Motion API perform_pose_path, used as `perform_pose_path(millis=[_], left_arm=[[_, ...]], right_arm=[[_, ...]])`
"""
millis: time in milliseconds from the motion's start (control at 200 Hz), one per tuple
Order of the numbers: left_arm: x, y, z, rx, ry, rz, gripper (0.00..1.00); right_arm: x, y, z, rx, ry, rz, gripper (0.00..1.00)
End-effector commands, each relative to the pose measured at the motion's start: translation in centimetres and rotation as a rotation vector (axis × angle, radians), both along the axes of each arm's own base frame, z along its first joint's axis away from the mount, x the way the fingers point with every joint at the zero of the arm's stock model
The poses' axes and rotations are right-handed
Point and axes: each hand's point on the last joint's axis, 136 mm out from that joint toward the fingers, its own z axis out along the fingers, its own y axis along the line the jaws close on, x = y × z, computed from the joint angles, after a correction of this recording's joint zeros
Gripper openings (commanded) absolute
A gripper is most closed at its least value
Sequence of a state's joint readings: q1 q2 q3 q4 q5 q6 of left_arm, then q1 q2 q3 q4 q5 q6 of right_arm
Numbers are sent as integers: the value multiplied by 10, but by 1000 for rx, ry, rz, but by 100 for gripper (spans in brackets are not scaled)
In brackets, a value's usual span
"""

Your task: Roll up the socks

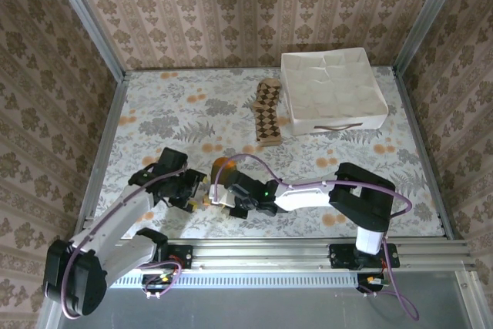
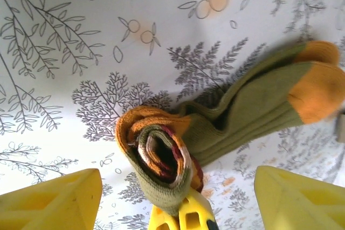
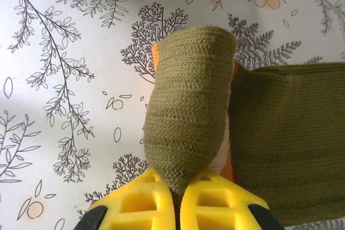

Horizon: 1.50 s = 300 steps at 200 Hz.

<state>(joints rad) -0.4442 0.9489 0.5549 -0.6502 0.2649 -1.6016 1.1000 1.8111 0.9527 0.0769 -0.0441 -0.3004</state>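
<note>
Seemingly, right jaws pinch rolled sock [image 3: 188,111].

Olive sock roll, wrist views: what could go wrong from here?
1. The right gripper pinches only one end of the loose rolled end of the olive-green sock. The left gripper is open and not gripping, so the coil may unwind if released.
2. The orange-toed tail lies flat and unrolled; further rolling might drag it across the table rather than wrap it.
</note>
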Motion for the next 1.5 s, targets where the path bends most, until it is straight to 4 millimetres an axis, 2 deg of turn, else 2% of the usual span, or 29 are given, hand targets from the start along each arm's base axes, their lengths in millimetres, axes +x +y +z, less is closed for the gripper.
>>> perform_pose_path(millis=[0,260,470,715,940,1200,1290,1370,1420,1455,1495], left_arm=[[-8,4,-5,9,2,-4,73],[-6,-22,-11,-32,-46,-30,67],[1,-30,-20,-30,-54,-29,62],[7,-39,-27,-31,-51,-49,61],[-8,-34,-46,9,18,-45,49],[-29,-23,-73,73,144,-41,24],[-44,-21,-82,82,236,-41,0],[-59,-13,-80,129,317,-46,0],[-63,-8,-75,160,342,-45,0],[-66,-5,-72,176,357,-38,0],[-66,-4,-70,181,359,-31,0]], right_arm=[[-27,-38,-53,-168,264,-31,0],[-13,-40,-52,-150,442,-82,0],[-3,-46,-57,-116,601,-154,0],[1,-51,-67,-138,720,-192,0],[9,-54,-76,-144,787,-252,0],[10,-50,-76,-129,799,-244,0],[17,-45,-67,-92,744,-224,2],[30,-38,-43,2,580,-190,18],[38,-34,-21,88,442,-169,27],[47,-34,3,156,310,-166,33],[51,-37,18,192,196,-165,38]])
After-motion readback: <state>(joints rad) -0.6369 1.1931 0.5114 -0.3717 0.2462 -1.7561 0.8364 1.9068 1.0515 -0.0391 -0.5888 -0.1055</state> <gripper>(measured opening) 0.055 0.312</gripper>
